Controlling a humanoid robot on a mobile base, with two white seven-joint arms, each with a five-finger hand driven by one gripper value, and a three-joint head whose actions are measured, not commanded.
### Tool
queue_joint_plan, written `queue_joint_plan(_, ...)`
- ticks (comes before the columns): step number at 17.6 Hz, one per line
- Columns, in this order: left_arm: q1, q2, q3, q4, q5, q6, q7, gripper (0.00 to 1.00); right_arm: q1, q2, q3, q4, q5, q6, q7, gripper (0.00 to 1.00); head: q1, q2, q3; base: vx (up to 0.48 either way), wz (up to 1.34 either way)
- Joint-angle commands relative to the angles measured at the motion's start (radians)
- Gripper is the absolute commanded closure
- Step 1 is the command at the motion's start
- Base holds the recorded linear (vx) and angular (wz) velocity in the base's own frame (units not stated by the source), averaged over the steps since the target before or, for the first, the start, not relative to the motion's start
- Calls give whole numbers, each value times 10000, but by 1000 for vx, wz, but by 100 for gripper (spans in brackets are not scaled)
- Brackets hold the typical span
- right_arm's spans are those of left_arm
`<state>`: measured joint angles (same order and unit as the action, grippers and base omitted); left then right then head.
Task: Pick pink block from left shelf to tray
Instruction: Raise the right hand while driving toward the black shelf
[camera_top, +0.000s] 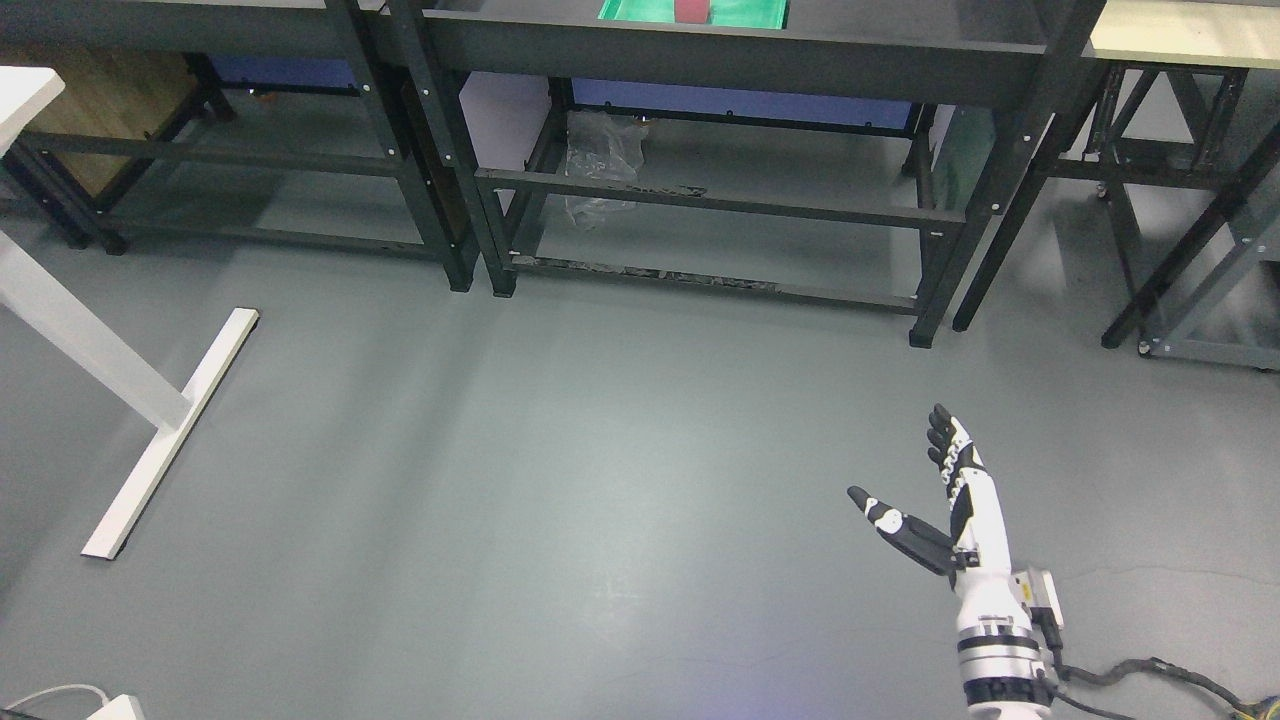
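With its right hand (915, 480) spread wide and carrying nothing low over the grey floor (560, 480) at the near right, the robot stands well apart from the far shelf (740, 45), where a pink block (692, 10) already sits in a green tray (750, 12), suggesting little remains.

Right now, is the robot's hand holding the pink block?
No, the right hand is open and empty above the floor, while the pink block sits in the green tray.
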<state>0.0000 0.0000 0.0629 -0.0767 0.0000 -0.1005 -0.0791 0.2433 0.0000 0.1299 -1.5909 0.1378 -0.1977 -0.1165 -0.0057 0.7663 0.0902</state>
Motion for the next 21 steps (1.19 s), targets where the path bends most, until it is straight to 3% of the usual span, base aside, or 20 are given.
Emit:
queue_joint_plan(1,92,175,0,0,-15,-7,-7,0,21,-175,-271,-90,-13,44,-77,0,0,0,0,0,0)
queue_joint_plan(11,92,175,0,0,-15,-7,-7,0,82,-175,-486,-229,-565,-385,30,0,0,0,0,0,0)
queue_joint_plan(16,92,175,0,0,-15,-7,-7,0,-70,-175,-1282,-229,-565,-600,0,0,0,0,0,0,0)
queue_joint_plan(19,92,175,0,0,-15,-7,-7,0,-560,-917,-1804,-229,364,-432,-92,5,0,0,0,0,0)
queue_joint_plan(21,92,175,0,0,-15,-7,-7,0,-760,-1501,-1897,-244,2904,-416,-92,8,0,0,0,0,0)
